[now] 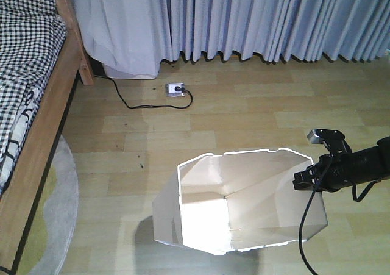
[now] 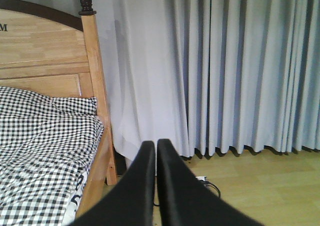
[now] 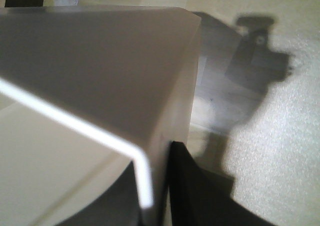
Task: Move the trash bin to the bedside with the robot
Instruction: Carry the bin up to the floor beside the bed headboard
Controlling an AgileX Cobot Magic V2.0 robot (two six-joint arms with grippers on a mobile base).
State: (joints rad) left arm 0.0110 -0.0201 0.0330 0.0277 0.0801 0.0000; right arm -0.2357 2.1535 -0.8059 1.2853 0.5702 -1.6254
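trash bin held above wood floor, bed well apart at its 10 o'clock, r gripper jaws pinched on rim at 3 o'clock, l gripper jaws closed together, empty.

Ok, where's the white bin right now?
In the front view, the bin is bottom centre, tilted, well right of the bed, with the right tool clamped on its rim.
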